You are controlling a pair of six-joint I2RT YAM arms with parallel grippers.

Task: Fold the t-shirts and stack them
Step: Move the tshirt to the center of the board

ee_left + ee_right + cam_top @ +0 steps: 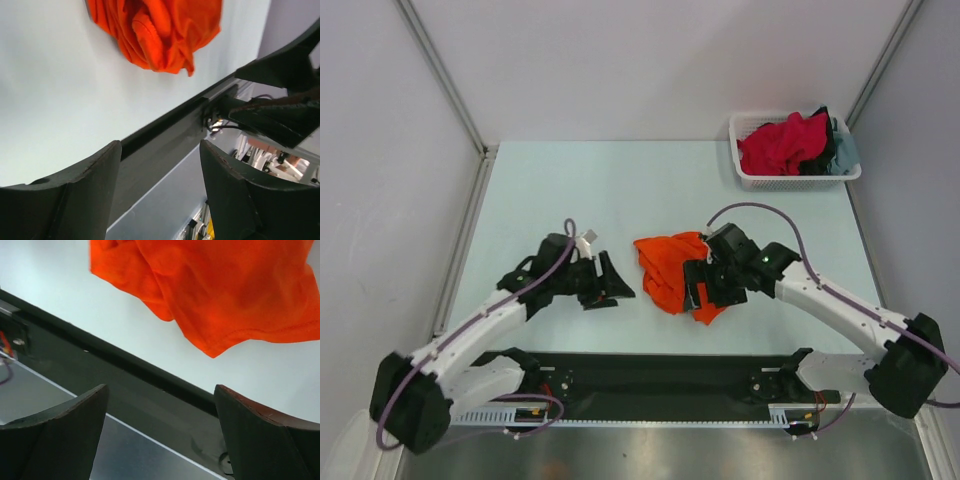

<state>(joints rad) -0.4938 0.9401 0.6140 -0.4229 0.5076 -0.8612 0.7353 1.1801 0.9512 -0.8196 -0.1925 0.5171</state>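
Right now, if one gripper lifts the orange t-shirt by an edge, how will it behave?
Probably floppy: the orange t-shirt lies crumpled in soft folds, so it should drape and hang. Its thin hem suggests it is light. Pushed on the smooth table, it would likely bunch rather than slide whole.

orange t-shirt (pixel 665 265): soft matt cloth, crumpled. table (pixel 590 190): smooth, pale, slight sheen. basket (pixel 775 182): white plastic mesh. left gripper (pixel 160 145) fingers (pixel 85 195): matt black plastic, edges kinda scuffed.
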